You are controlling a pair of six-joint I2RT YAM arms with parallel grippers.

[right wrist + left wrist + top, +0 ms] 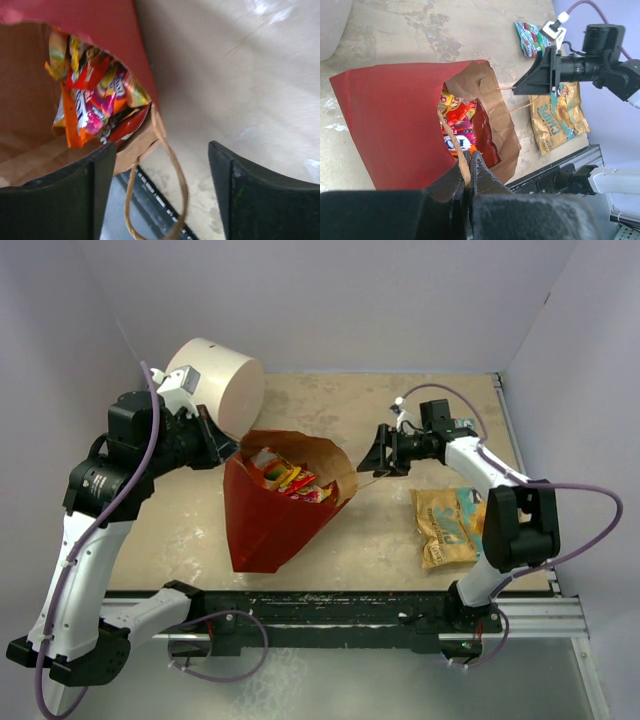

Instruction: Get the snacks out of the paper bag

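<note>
Tan packet (448, 528) is lying out on the bench (380, 540), near right. Bag (265, 520) is leaning with its closed end toward me and its mouth pointing far-right, so the long axis is running near-left to far-right. Left hand (468, 167) is clamping shut on the handle (451, 137), holding the mouth up. Snacks (290, 480) are sitting packed just inside the mouth. Right hand (374, 450) is hovering empty with fingers spread wide, just beside the right rim. The loose handle (165, 200) is showing in the gap in the right wrist view. Snacks are lying left of that hand, down the axis. Right is the nearer free hand, so I'm judging the reach goes in along that axis. Drum (215, 380) is sitting far-left.
</note>
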